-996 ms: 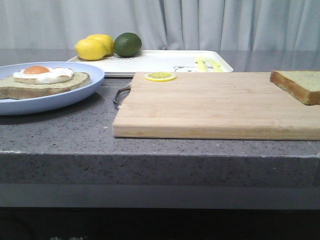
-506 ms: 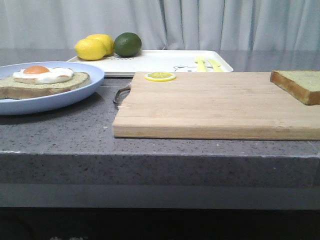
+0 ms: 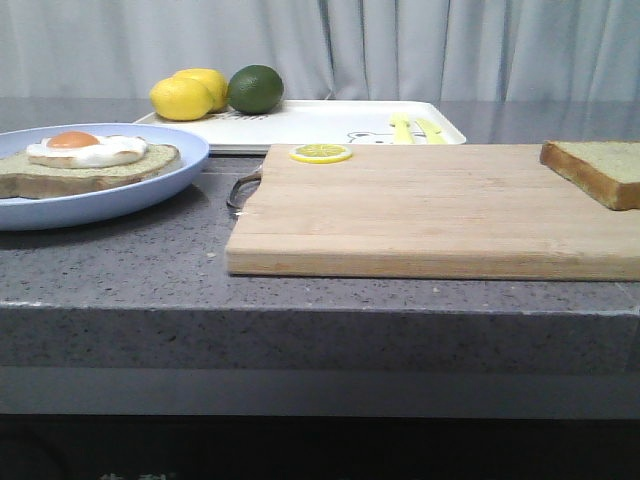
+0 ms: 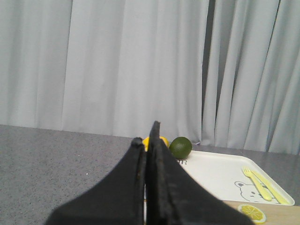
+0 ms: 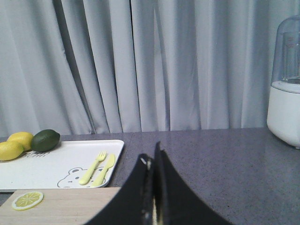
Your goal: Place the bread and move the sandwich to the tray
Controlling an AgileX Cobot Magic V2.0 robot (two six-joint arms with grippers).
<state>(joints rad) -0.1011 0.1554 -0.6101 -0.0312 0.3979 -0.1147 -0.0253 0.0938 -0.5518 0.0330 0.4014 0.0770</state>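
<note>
The bare bread slice [image 3: 600, 170] lies on the far right of the wooden cutting board [image 3: 430, 215]. The sandwich base with a fried egg [image 3: 85, 160] rests on a pale blue plate [image 3: 150, 190] at the left. The white tray [image 3: 320, 122] sits behind the board; it also shows in the left wrist view [image 4: 220, 176] and the right wrist view [image 5: 56, 164]. Neither gripper shows in the front view. My left gripper [image 4: 146, 133] is shut and empty, held above the counter. My right gripper [image 5: 152, 157] is shut and empty too.
Two lemons [image 3: 188, 95] and a lime [image 3: 255, 88] sit on the tray's far left corner. A lemon slice [image 3: 320, 153] lies on the board's back edge. Yellow fork and knife marks [image 5: 98, 168] are on the tray. A white appliance [image 5: 286, 93] stands at the far right.
</note>
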